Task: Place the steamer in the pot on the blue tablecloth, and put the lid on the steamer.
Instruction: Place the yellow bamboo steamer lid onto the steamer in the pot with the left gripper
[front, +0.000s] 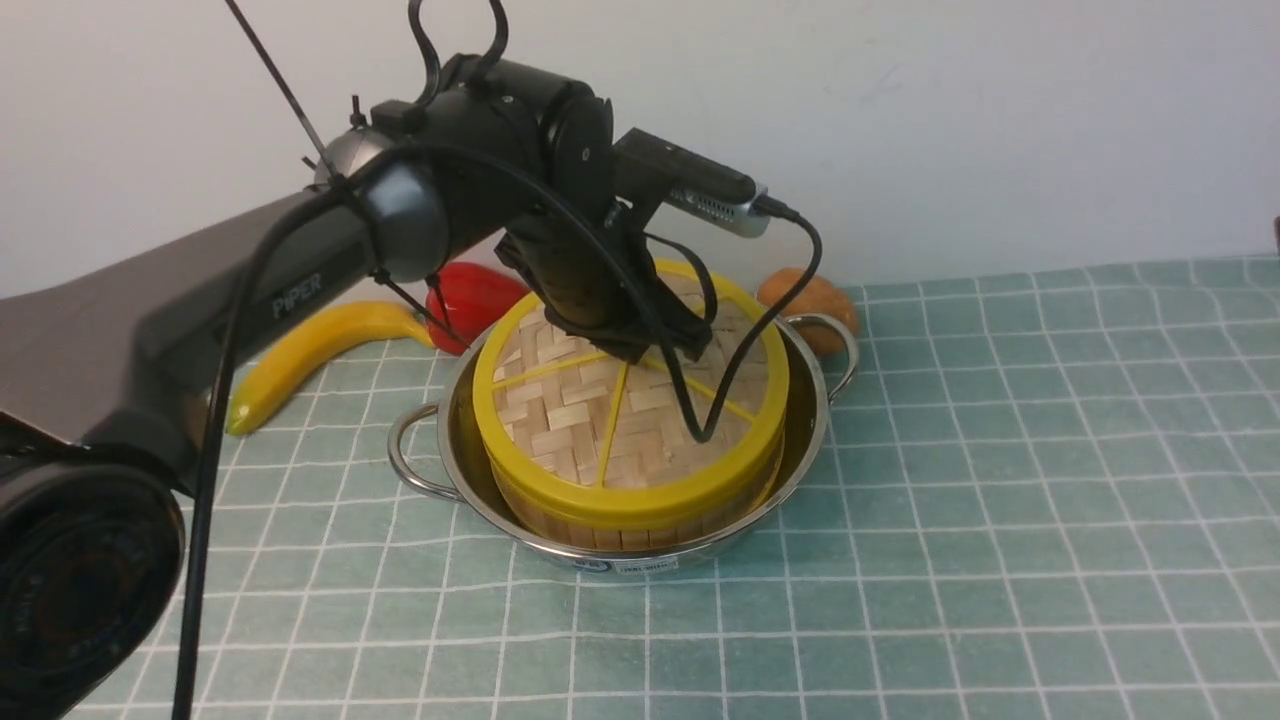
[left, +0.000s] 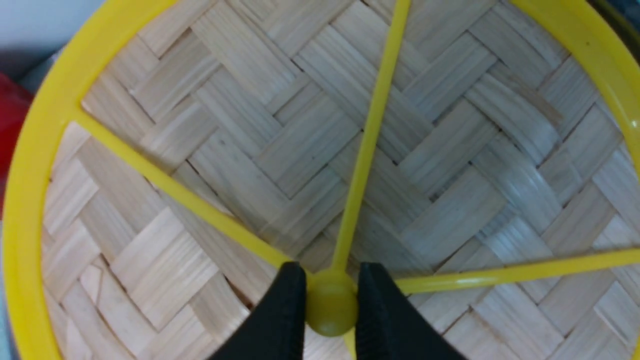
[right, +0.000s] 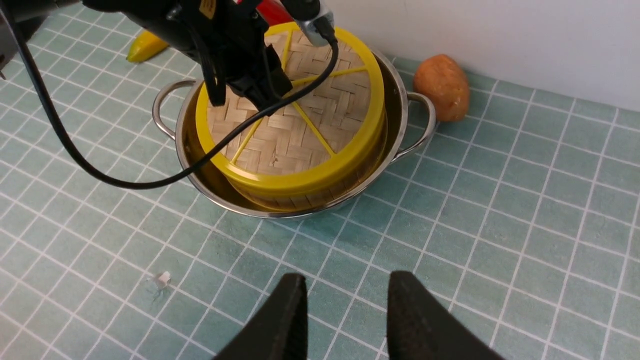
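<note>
The steamer (front: 620, 535) stands inside the steel pot (front: 805, 440) on the blue tablecloth (front: 1000, 500); only its slatted wall shows under the lid. The woven lid (front: 590, 420) with its yellow rim lies on top of the steamer. My left gripper (front: 640, 345) is over the lid's centre, and in the left wrist view it (left: 331, 295) is shut on the yellow centre knob (left: 330, 307). My right gripper (right: 345, 290) is open and empty above the cloth, on the near side of the pot (right: 400, 100); it is out of the front view.
A yellow banana (front: 300, 350) and a red pepper (front: 475, 295) lie behind the pot on the left. An orange-brown potato (front: 815, 300) lies behind its right handle, close to the white wall. A small white scrap (right: 162, 279) lies on the cloth.
</note>
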